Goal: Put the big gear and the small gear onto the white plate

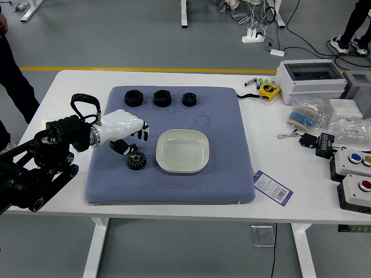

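My left hand point(134, 139) reaches in from the left over the blue mat, its fingers spread and holding nothing. Just below its fingertips a black toothed gear point(136, 161) lies on the mat; the thumb covers part of its upper edge, and I cannot tell whether they touch. A smaller gear cannot be made out separately near the hand. The white plate point(182, 152) sits bare on the mat, right of the gear. My right hand is out of view.
Three black nut-like pieces point(162, 98) stand along the mat's point(226, 184) far edge. A yellow tape measure point(269, 90), a white box point(310, 81), plastic bags and button boxes point(355, 194) occupy the table's right side. People stand beyond the table.
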### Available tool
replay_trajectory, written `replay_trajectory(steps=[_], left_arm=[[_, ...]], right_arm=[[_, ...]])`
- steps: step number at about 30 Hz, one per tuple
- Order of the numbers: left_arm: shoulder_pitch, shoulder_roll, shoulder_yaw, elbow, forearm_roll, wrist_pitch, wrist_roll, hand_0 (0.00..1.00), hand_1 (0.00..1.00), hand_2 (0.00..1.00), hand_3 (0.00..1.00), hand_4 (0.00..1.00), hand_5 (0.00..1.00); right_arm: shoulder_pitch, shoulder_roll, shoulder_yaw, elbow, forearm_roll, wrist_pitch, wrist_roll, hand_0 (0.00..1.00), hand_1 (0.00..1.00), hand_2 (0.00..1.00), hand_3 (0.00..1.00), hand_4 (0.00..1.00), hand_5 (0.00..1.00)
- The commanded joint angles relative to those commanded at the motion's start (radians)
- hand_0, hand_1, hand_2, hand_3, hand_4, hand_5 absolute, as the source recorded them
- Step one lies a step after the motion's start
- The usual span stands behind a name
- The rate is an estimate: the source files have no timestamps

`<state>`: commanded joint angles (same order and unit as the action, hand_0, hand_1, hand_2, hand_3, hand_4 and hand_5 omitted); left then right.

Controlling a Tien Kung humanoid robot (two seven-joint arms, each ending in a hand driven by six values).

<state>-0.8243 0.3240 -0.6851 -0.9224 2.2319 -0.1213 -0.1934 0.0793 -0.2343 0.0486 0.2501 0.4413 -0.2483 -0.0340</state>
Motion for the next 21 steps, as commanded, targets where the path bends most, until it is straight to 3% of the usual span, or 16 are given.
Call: replay_trajectory(steps=[3,4,21], left_arm=[[-0.026,0.011,0.045,-0.001,0.013,0.004,-0.008,0.585,0.575,0.634,0.640,0.719,0.002],[-0.033,0.012,0.055,0.003,0.018,0.005,-0.010,0.616,0.673,0.730,0.721,0.786,0.002],[-0.115,0.032,0.194,0.054,0.037,-0.003,-0.022,0.661,0.710,0.758,0.752,0.782,0.002]], right_arm=[[0.001,0.000,0.000,0.000,0.002,0.000,0.000,0.661,0.652,0.732,0.599,0.793,0.723],[0.001,-0.001,-0.001,0.000,0.003,0.000,0.001,0.660,0.652,0.731,0.599,0.793,0.723],[0.012,-0.003,0.001,0.002,0.000,-0.002,-0.001,0.660,0.652,0.730,0.599,0.792,0.723]])
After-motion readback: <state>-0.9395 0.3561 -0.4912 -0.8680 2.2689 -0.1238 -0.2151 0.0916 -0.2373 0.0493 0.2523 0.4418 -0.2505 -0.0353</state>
